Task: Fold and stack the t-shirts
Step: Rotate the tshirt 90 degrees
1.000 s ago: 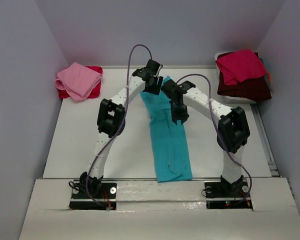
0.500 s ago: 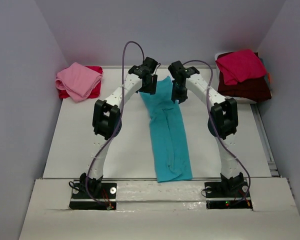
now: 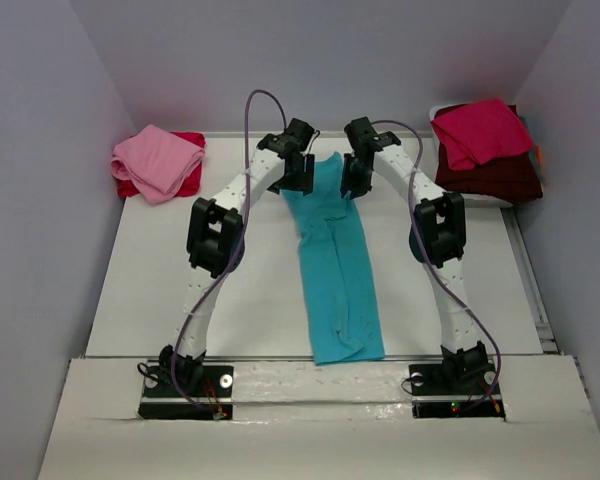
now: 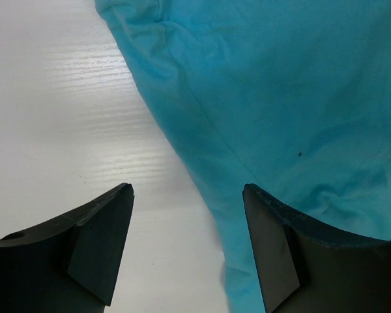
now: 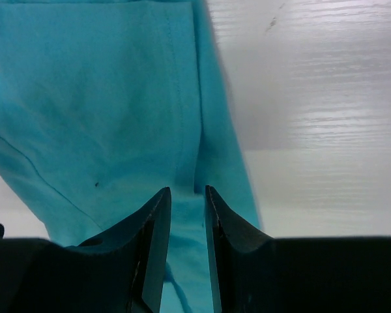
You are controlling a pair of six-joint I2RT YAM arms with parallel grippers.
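Note:
A turquoise t-shirt (image 3: 340, 270) lies folded into a long strip down the middle of the table. My left gripper (image 3: 302, 178) (image 4: 186, 189) hangs open and wide over the strip's far left edge, one finger over bare table and the other over the cloth (image 4: 280, 85). Over the far right edge, my right gripper (image 3: 352, 185) (image 5: 188, 189) is open by a narrow gap. Turquoise cloth (image 5: 104, 98) shows through that gap and nothing is pinched. At the far left a pink t-shirt (image 3: 158, 160) sits on a red one (image 3: 188, 185).
At the far right a crimson shirt (image 3: 480, 130) lies on a dark maroon one (image 3: 490, 180), over a white bin (image 3: 458, 198). Grey walls close in the table on three sides. The table's near edge (image 3: 280, 357) runs just beyond the arm bases.
My right gripper has moved from the middle of the strip up to its far right edge, its gap unchanged. The left gripper has barely shifted. The shirt lies as before.

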